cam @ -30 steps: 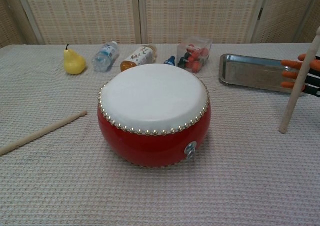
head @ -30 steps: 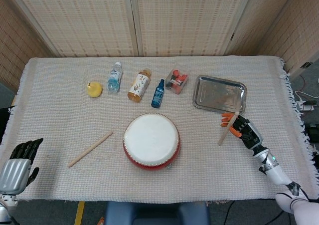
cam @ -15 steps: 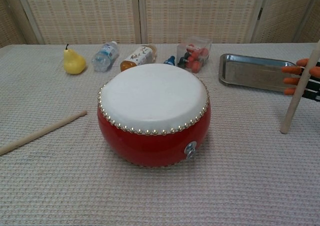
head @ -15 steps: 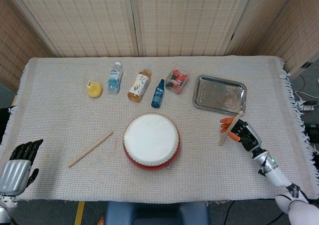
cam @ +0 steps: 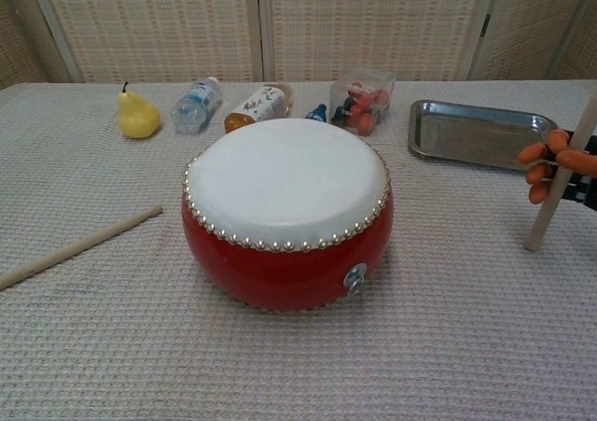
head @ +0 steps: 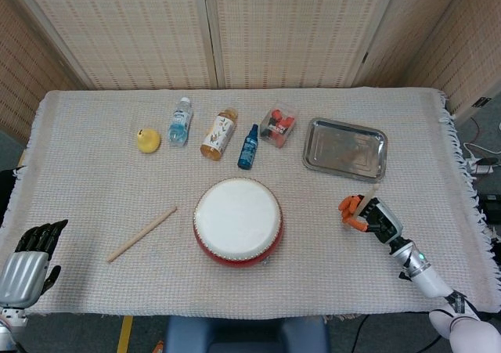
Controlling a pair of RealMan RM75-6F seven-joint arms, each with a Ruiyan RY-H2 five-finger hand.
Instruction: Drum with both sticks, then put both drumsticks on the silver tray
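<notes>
Drumsticks were seen apart: one drumstick [cam: 562,175] was gripped in the right hand [head: 369,214], standing nearly upright with its lower end on the cloth, near the silver tray [head: 344,149]. The other drumstick [head: 142,233] lay on the cloth, left of the red drum [head: 237,221]. The left hand [head: 27,260] was held at the table's near-left corner, fingers apart and nothing grasped. Behind the drum were ranged a yellow pear [head: 148,140], a clear bottle [head: 180,121], a white-labelled bottle [head: 218,134] of orange drink, a blue bottle [head: 248,146] and a clear box [head: 278,125]. No label writing could be read.
</notes>
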